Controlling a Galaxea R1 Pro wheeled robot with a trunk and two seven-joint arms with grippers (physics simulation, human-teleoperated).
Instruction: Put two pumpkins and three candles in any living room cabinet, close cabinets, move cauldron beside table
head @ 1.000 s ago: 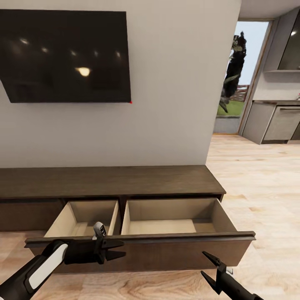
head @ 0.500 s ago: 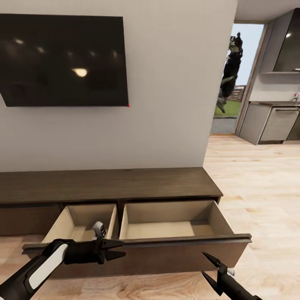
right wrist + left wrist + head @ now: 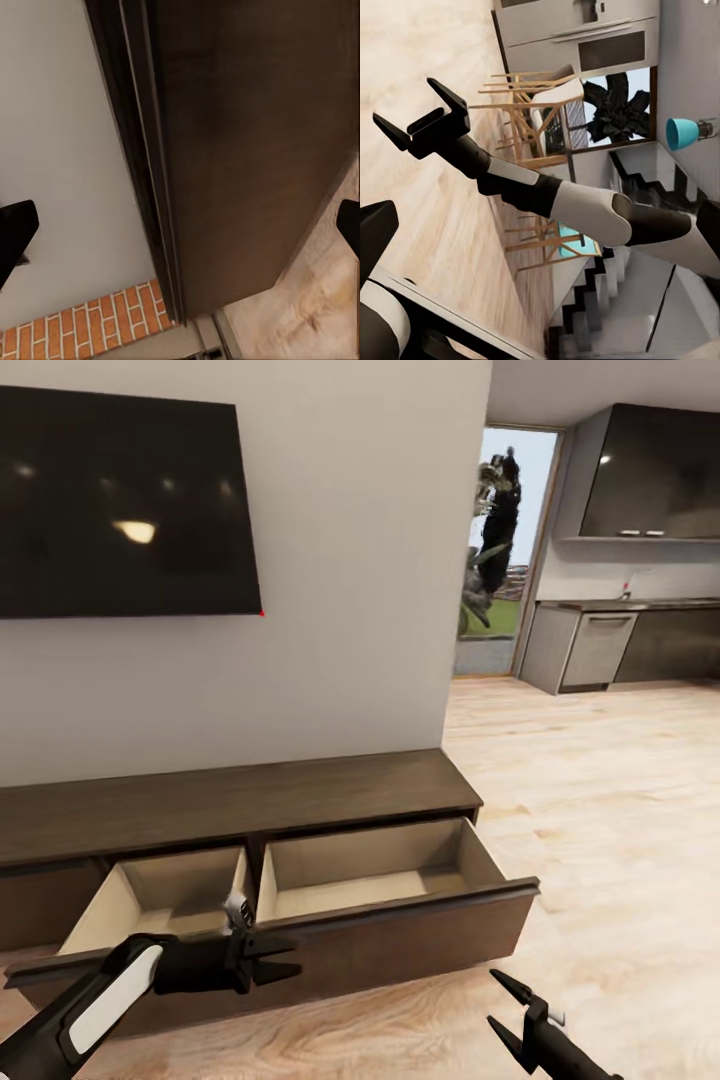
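The cabinet [image 3: 250, 805] stands under the wall television [image 3: 120, 510], its wide drawer [image 3: 300, 945] pulled out, both pale compartments apparently bare. The left gripper [image 3: 285, 957] hovers over the drawer front, jaws apart. The right gripper [image 3: 510, 1015] hangs above the wood floor [image 3: 620, 840], jaws spread.

Grey wall [image 3: 350, 560] w/ TV [image 3: 120, 510]; wood floor [image 3: 600, 810]; kitchen units [image 3: 580, 650] beyond.

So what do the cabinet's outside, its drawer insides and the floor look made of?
The cabinet looks like dark brown wood or veneer with a matte finish: faint lengthwise grain shows on its top. The drawer insides are smooth pale beige board with no visible grain, perhaps laminate. The floor looks like light wood planking with clear grain and a slight sheen.
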